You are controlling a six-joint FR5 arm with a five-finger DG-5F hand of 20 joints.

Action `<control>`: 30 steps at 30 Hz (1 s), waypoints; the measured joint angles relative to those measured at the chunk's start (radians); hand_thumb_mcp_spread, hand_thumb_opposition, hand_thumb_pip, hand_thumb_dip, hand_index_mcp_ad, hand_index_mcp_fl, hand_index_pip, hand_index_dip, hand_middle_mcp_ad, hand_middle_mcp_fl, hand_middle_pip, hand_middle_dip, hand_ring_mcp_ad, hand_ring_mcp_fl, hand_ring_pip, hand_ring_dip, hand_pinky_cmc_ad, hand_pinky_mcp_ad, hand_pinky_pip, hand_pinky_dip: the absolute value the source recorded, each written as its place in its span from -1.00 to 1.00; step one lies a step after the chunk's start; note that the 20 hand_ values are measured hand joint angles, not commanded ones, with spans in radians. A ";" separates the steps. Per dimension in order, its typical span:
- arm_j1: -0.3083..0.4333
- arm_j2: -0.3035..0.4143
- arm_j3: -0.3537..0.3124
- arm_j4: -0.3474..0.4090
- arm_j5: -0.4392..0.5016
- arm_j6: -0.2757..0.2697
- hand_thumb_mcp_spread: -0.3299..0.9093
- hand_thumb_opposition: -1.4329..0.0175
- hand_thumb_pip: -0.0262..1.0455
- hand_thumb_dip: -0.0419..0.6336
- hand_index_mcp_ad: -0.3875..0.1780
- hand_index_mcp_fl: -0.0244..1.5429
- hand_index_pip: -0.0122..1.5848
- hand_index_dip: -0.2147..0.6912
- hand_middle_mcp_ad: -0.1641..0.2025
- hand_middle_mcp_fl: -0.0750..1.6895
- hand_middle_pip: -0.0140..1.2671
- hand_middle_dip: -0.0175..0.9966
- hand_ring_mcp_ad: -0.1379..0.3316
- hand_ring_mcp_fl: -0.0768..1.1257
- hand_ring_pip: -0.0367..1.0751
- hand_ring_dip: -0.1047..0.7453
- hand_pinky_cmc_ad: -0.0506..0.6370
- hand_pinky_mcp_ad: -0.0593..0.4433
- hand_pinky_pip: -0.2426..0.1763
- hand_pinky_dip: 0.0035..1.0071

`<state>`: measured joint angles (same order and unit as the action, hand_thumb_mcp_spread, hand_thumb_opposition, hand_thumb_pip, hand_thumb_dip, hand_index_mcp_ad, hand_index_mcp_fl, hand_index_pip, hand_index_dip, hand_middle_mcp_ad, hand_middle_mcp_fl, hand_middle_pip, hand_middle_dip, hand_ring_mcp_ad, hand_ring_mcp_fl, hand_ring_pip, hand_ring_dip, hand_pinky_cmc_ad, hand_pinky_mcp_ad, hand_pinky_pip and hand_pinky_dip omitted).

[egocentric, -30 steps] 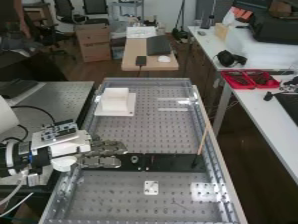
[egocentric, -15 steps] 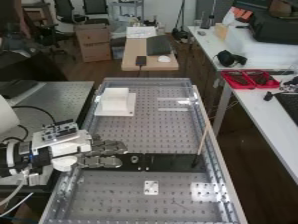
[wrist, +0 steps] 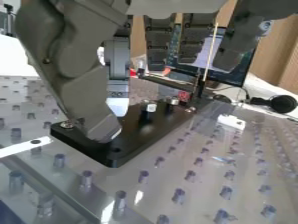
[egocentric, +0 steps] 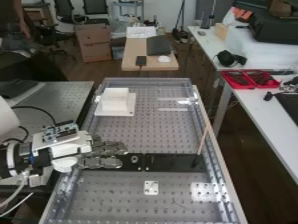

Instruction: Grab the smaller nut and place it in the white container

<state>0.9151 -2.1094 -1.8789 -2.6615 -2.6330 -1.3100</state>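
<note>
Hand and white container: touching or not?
Apart. The high view shows it: a stretch of perforated bench top lies in plain sight between the hand and the white container.

- From the robot hand (egocentric: 103, 155) at centre left of the frame, I have open room up and rightward over the perforated desk (egocentric: 156, 135).
- The black plate (egocentric: 173, 162) crosses my way just below centre, with small pieces standing on it.
- A thin stick (egocentric: 203, 137) rises from its right end and would block me low down there.
- Above centre left, the white container (egocentric: 115, 102) stands in my way.
- At lower centre I can pass either side of the small white plate (egocentric: 151, 187).
</note>
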 joint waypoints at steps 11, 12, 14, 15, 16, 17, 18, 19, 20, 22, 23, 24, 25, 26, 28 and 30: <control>0.002 -0.001 0.003 -0.003 0.003 -0.002 0.28 -0.23 0.33 -0.17 -0.27 -0.96 0.96 -0.08 0.10 -0.83 -0.78 -0.56 -0.02 -0.86 -0.76 -0.61 0.06 0.14 -0.13 -0.63; 0.002 -0.001 0.003 -0.003 0.003 -0.001 0.28 -0.23 0.33 -0.17 -0.27 -0.94 0.96 -0.08 0.09 -0.83 -0.78 -0.56 -0.02 -0.87 -0.76 -0.61 0.06 0.14 -0.13 -0.63; 0.002 -0.001 0.004 -0.004 0.003 -0.001 0.28 -0.23 0.33 -0.16 -0.26 -0.92 0.96 -0.08 0.05 -0.84 -0.78 -0.56 -0.04 -0.87 -0.76 -0.61 0.06 0.13 -0.13 -0.63; 0.001 -0.001 0.004 -0.005 0.003 -0.003 0.28 -0.23 0.32 -0.16 -0.25 -0.92 0.96 -0.08 0.03 -0.84 -0.78 -0.56 -0.04 -0.87 -0.76 -0.61 0.06 0.14 -0.13 -0.63; 0.002 -0.001 0.005 -0.006 0.002 -0.004 0.28 -0.23 0.32 -0.16 -0.25 -0.92 0.96 -0.08 0.02 -0.84 -0.78 -0.56 -0.04 -0.87 -0.76 -0.61 0.06 0.13 -0.13 -0.63; 0.002 -0.001 0.005 -0.006 0.002 -0.004 0.28 -0.23 0.32 -0.16 -0.27 -0.91 0.96 -0.08 0.02 -0.84 -0.78 -0.56 -0.04 -0.87 -0.76 -0.61 0.06 0.13 -0.13 -0.63; 0.002 -0.001 0.005 -0.006 0.002 -0.003 0.28 -0.23 0.32 -0.16 -0.27 -0.90 0.96 -0.08 0.02 -0.84 -0.78 -0.56 -0.04 -0.87 -0.76 -0.61 0.06 0.14 -0.13 -0.63; 0.002 -0.001 0.005 -0.006 0.002 -0.003 0.30 -0.23 0.32 -0.16 -0.27 -0.90 0.96 -0.08 0.02 -0.84 -0.78 -0.56 -0.04 -0.87 -0.76 -0.61 0.06 0.13 -0.13 -0.63; 0.002 -0.001 0.006 -0.006 0.002 -0.003 0.31 -0.23 0.32 -0.16 -0.28 -0.90 0.96 -0.08 0.02 -0.84 -0.78 -0.56 -0.04 -0.87 -0.76 -0.61 0.06 0.14 -0.13 -0.63; 0.002 -0.003 0.007 -0.006 0.002 -0.004 0.33 -0.23 0.32 -0.16 -0.28 -0.90 0.96 -0.08 0.02 -0.84 -0.78 -0.56 -0.04 -0.87 -0.76 -0.61 0.06 0.13 -0.13 -0.63; 0.002 -0.003 0.007 -0.006 0.002 -0.004 0.33 -0.23 0.31 -0.16 -0.28 -0.88 0.96 -0.08 0.02 -0.84 -0.78 -0.56 -0.04 -0.87 -0.76 -0.61 0.06 0.13 -0.13 -0.63; 0.003 -0.004 0.008 -0.006 0.002 -0.004 0.33 -0.23 0.31 -0.15 -0.28 -0.88 0.96 -0.08 0.02 -0.84 -0.78 -0.56 -0.04 -0.87 -0.76 -0.61 0.06 0.13 -0.13 -0.63; 0.003 -0.005 0.008 -0.006 0.002 -0.004 0.33 -0.23 0.32 -0.14 -0.28 -0.86 0.96 -0.08 0.02 -0.84 -0.78 -0.56 -0.04 -0.87 -0.76 -0.61 0.06 0.13 -0.13 -0.63; 0.003 -0.005 0.009 -0.006 0.002 -0.004 0.33 -0.23 0.32 -0.14 -0.28 -0.86 0.96 -0.08 0.02 -0.84 -0.78 -0.56 -0.04 -0.87 -0.76 -0.61 0.06 0.13 -0.13 -0.63; 0.004 -0.007 0.011 -0.007 0.001 -0.004 0.33 -0.22 0.32 -0.14 -0.28 -0.86 0.96 -0.08 0.02 -0.84 -0.78 -0.57 -0.04 -0.87 -0.76 -0.61 0.06 0.13 -0.13 -0.63; 0.005 -0.008 0.012 -0.009 0.001 -0.004 0.33 -0.22 0.32 -0.14 -0.28 -0.86 0.96 -0.08 0.02 -0.84 -0.78 -0.56 -0.04 -0.87 -0.76 -0.61 0.06 0.13 -0.13 -0.63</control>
<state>0.9200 -2.1170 -1.8665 -2.6704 -2.6319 -1.3140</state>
